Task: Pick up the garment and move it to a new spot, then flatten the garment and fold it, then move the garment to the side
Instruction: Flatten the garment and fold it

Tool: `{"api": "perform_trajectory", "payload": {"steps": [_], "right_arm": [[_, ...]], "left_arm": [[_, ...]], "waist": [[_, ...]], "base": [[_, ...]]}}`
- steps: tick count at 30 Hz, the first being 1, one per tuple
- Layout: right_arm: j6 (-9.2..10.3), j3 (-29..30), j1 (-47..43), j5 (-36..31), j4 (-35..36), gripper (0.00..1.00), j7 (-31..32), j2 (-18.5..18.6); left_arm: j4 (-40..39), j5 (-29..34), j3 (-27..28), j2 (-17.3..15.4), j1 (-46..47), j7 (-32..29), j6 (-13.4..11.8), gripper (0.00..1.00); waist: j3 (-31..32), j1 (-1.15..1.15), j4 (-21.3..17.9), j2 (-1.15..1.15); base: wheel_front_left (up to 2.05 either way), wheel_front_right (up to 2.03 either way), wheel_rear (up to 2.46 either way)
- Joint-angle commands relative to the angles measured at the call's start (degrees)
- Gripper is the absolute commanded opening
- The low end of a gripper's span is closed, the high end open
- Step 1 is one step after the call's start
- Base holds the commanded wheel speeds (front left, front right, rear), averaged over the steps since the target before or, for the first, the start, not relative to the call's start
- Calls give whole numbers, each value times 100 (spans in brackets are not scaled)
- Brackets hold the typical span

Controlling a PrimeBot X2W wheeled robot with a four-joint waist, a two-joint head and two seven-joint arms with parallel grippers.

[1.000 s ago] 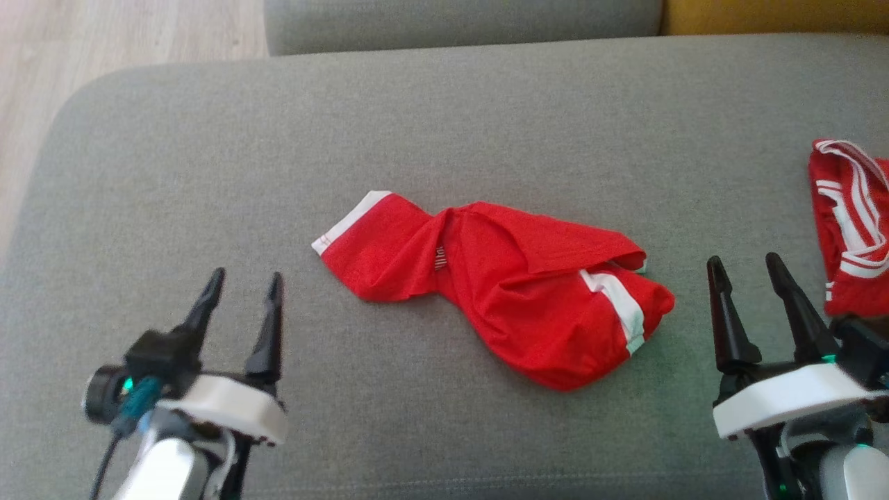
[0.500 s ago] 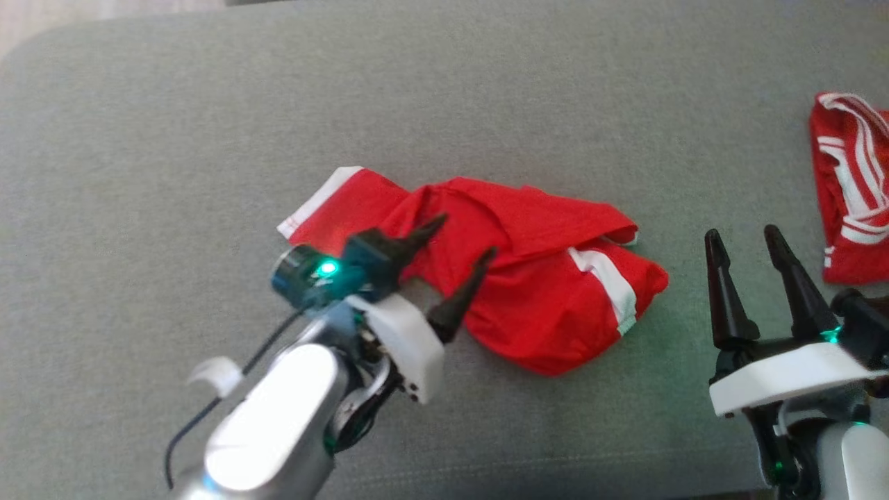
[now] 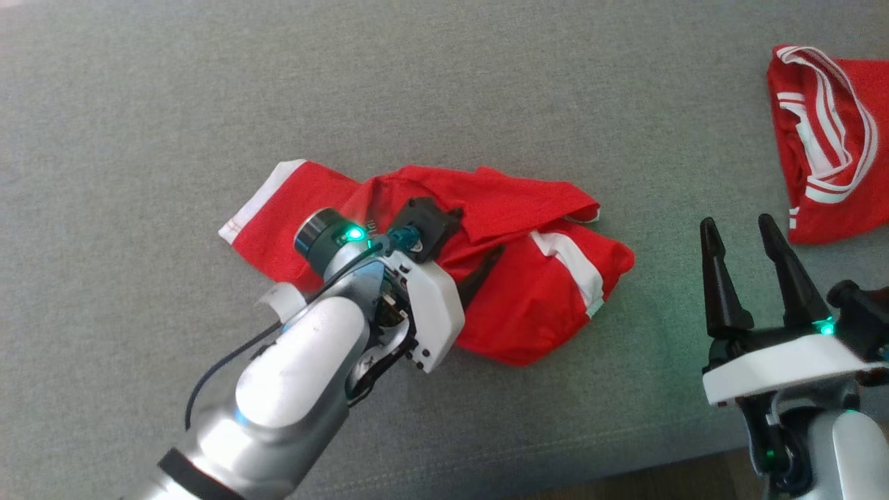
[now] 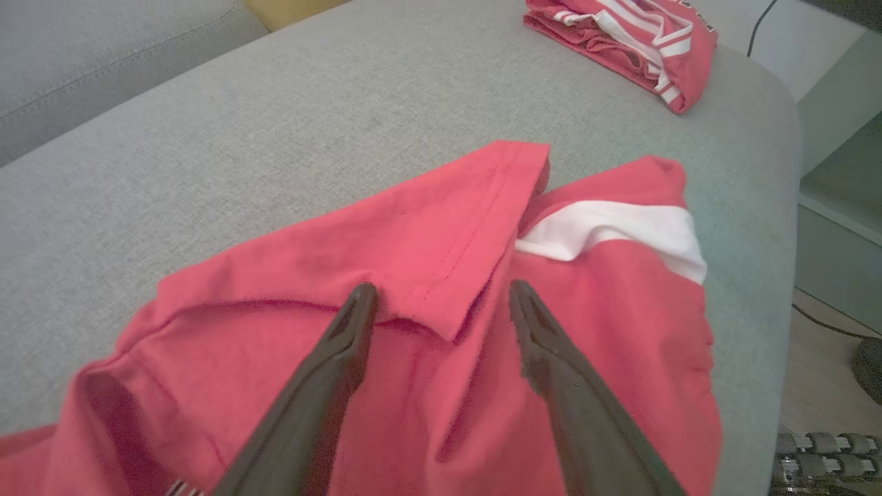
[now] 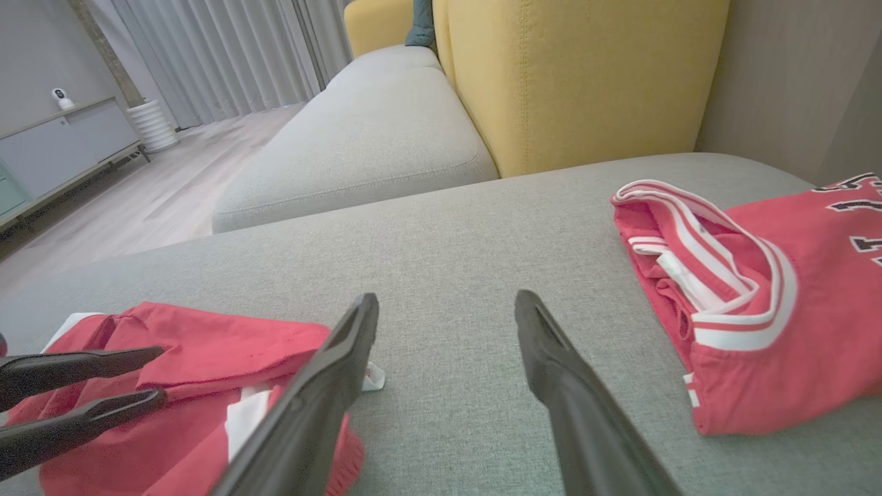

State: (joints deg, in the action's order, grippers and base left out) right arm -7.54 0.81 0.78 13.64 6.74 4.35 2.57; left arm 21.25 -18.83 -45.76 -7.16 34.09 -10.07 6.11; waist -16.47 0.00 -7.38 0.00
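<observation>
The crumpled red garment (image 3: 542, 305) with white bands lies on the grey sofa seat (image 3: 208, 104), directly under the left gripper (image 4: 442, 291). That gripper's two dark fingers (image 4: 331, 372) stand wide apart and close on nothing. A hemmed fold of the cloth ends between their tips, and a white band lies just beyond the right-hand finger. Whether the tips touch the fabric cannot be told. The right gripper (image 3: 736, 222) also has its fingers spread and empty, over bare seat fabric. The garment's nearest edge lies to the left of its fingers, and a folded red jersey (image 5: 758, 310) with white stripes lies to their right, well apart from the garment. A yellow backrest (image 5: 586, 83) rises beyond its fingertips.
</observation>
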Motion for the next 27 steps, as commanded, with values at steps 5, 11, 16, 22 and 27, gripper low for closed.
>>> {"api": "perform_trajectory", "payload": {"steps": [5, 11, 16, 22, 27], "right_arm": [[5, -110, 176, 70, 149, 100, -130, 31], [5, -121, 206, 101, 120, 100, -160, 31], [5, -127, 203, 119, 68, 100, -166, 31], [5, -83, 177, 142, 36, 100, -155, 31], [5, -25, 136, 141, 31, 100, -117, 31]], "left_arm": [[165, -18, 126, 4, 468, -9, 17, 98], [285, -35, 204, 26, 579, 212, -49, 0], [230, -156, 437, 23, 588, 592, -214, 0], [-168, -496, 934, -133, 229, 1032, -524, 0], [-744, -898, 1431, -377, -506, 1375, -828, 0]], "waist": [[-93, 0, -77, 0], [-109, 0, -76, 0], [-67, 0, -31, 0], [-12, 0, 56, 0], [43, 0, 197, 0]], "base": [[0, 0, 0], [0, 0, 0], [0, 0, 0], [0, 0, 0], [0, 0, 0]]}}
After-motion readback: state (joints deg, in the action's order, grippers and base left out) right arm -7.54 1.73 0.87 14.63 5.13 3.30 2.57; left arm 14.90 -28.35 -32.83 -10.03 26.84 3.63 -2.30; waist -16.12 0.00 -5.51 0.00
